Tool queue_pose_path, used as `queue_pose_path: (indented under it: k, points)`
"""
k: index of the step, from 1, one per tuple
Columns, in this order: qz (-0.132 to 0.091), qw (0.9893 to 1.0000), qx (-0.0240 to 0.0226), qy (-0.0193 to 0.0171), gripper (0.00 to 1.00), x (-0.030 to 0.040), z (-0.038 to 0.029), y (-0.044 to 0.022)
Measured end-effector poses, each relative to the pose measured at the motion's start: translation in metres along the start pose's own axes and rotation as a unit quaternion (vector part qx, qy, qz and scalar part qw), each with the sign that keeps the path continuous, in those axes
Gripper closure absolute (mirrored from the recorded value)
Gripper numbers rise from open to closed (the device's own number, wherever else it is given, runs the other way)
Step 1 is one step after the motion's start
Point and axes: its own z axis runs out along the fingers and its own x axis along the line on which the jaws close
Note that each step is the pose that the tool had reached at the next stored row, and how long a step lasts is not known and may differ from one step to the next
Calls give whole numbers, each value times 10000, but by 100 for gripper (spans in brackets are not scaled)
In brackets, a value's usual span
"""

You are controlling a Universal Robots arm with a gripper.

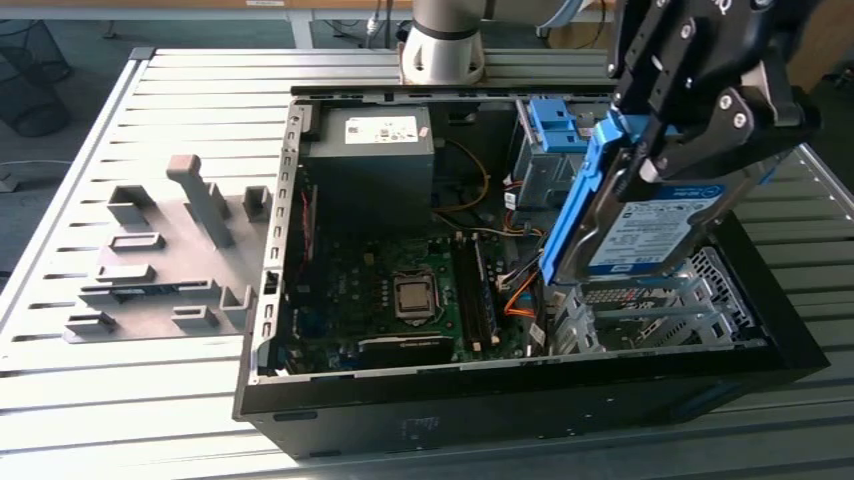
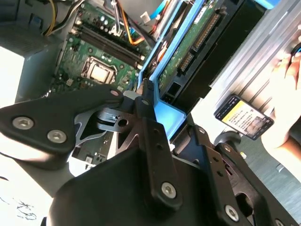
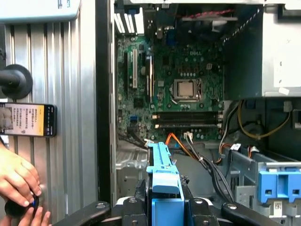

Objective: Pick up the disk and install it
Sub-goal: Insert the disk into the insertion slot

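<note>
The disk [image 1: 643, 232], a silver drive with a white-and-blue label in a blue plastic carrier, hangs tilted above the open computer case [image 1: 307, 400], over its side on the exterior view's right. My black gripper [image 1: 683, 150] is shut on it from above. In the first wrist view the carrier's blue edge [image 3: 162, 175] sticks out between the fingers [image 3: 140, 192]. The second wrist view shows the disk's green circuit-board side [image 2: 197, 37] and one finger [image 2: 146, 101] pressed against the blue frame.
Inside the case lie the motherboard [image 1: 400, 290], a grey power supply [image 1: 367, 160] and a blue latch with a metal cage [image 1: 554, 125]. Orange and black cables [image 3: 207, 155] run near the bay. A grey fixture [image 1: 160, 250] sits outside. A person's hand [image 3: 16, 176] and a phone [image 3: 28, 120] are beside the case.
</note>
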Motion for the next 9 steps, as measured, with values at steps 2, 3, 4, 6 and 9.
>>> queue_pose_path:
  k: [2,3,4,6,9]
  points:
    - [0,10000,0,0,64,4,21,-60]
    - [0,10000,0,0,64,6,31,-89]
    - [0,10000,0,0,64,7,42,-118]
    - [0,10000,0,1,64,7,54,-152]
    - [0,10000,0,1,64,7,54,-153]
